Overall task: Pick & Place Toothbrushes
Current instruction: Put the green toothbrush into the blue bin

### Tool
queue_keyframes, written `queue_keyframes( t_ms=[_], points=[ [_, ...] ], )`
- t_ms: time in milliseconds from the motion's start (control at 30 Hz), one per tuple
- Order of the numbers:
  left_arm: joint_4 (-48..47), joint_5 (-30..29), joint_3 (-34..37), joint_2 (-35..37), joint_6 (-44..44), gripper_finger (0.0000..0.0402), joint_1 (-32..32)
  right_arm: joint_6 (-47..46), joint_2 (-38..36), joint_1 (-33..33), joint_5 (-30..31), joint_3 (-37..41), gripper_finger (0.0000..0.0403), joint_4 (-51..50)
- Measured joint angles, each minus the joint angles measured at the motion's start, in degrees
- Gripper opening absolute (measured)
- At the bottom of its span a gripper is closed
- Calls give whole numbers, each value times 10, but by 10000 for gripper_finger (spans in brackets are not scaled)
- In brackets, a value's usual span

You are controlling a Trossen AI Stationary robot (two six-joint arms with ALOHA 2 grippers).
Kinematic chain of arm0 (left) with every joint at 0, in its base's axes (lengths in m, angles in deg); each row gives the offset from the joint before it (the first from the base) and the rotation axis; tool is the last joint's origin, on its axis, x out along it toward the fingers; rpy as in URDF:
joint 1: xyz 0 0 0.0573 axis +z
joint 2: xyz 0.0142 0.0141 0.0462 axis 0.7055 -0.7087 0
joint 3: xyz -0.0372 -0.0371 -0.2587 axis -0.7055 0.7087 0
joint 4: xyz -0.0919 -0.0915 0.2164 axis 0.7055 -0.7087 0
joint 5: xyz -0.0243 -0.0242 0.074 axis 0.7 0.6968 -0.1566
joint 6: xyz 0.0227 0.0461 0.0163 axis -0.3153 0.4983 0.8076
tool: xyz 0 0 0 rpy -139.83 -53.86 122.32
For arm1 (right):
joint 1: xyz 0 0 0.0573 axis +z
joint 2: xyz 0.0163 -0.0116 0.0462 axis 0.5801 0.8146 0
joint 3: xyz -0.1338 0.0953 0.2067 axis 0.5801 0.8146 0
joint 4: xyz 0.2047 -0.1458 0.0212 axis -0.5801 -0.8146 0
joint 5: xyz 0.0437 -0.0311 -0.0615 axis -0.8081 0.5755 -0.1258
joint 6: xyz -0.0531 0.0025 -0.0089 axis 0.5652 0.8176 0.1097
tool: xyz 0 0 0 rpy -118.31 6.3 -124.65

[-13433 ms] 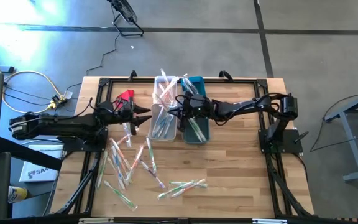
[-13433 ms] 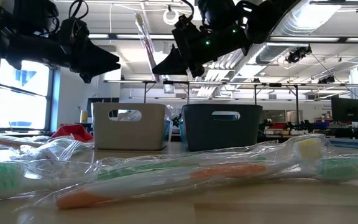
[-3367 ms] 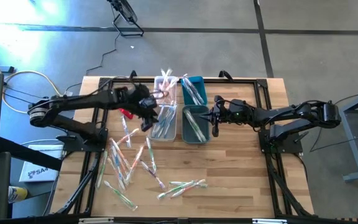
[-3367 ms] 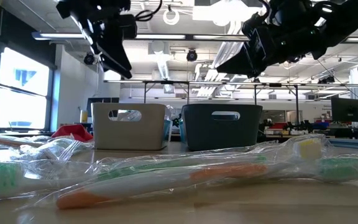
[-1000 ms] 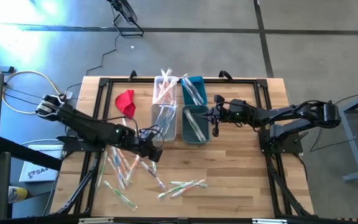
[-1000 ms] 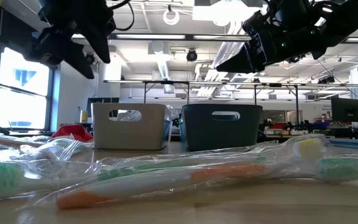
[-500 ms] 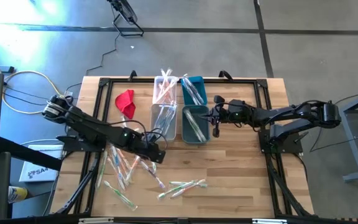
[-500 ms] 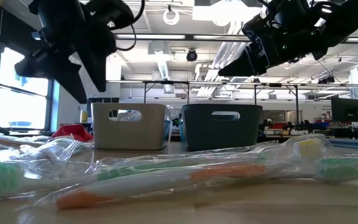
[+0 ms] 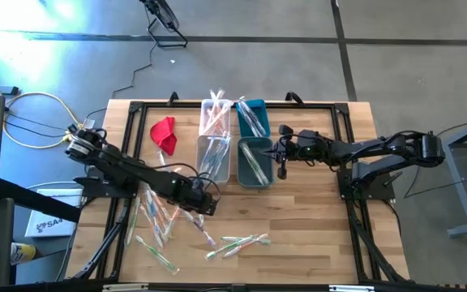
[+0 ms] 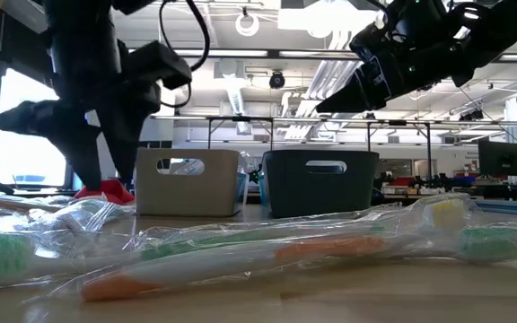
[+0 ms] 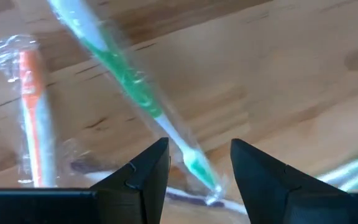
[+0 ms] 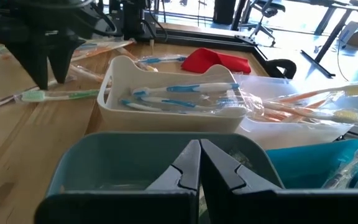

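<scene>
We are holding the left gripper (image 11: pixel 199 163) with its jaws partly open and gripping nothing, and a green-handled toothbrush (image 11: pixel 143 99) in a clear wrapper is lying on the surface directly between and beyond them. An orange-handled toothbrush (image 11: pixel 31 118) is lying off to one side. We are hovering the right gripper (image 12: pixel 199 163), jaws pressed together and empty, just above the teal bin (image 12: pixel 95 168), with the white bin (image 12: pixel 166 115) of blue-handled toothbrushes (image 12: pixel 182 88) beyond.

Two matte black jointed arms (thin cables looped alongside), angular wedge-shaped jaws.
</scene>
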Motion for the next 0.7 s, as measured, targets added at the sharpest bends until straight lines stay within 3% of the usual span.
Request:
queue_keyframes(
  t_ms=[700],
  points=[
    [5, -1, -2, -65, -37, 165, 0, 0, 0, 0, 0, 0, 2, -5]
  ],
)
